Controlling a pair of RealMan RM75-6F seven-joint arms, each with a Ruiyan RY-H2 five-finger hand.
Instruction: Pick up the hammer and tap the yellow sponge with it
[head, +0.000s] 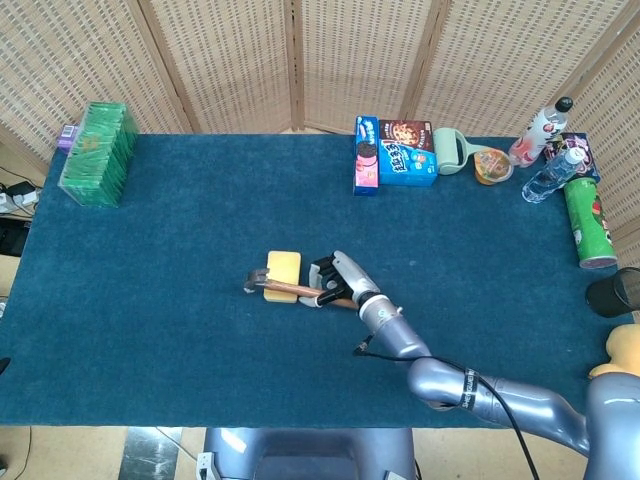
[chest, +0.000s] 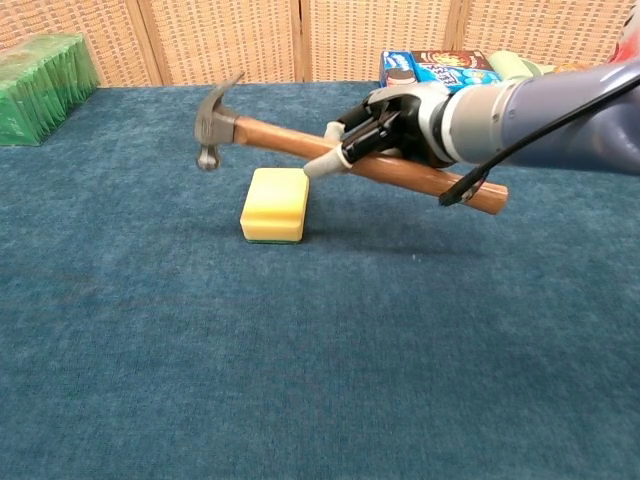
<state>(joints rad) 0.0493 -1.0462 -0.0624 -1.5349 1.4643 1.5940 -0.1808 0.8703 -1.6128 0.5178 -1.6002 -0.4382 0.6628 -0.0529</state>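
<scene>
Just ahead of my right hand (chest: 385, 135) the hammer (chest: 330, 150) hangs in the air, its wooden handle clamped in my curled fingers and its steel head out to the hand's left, raised above the counter (chest: 300, 380). Below the handle, a little down and left of the hand, lies the sponge (chest: 277, 204), flat on the blue cloth and not touched by the head. My left hand shows in neither view.

I judge this to be the tapping step, with the hammer lifted. The head seems to sit past the sponge's far-left edge, so the next move calls for drawing the hand back a touch, then tipping the wrist down gently to land the face on the sponge.

Well beyond the hand stand biscuit boxes (head: 395, 155); the blue one looks like Oreo, but I cannot read the lettering for certain
</scene>
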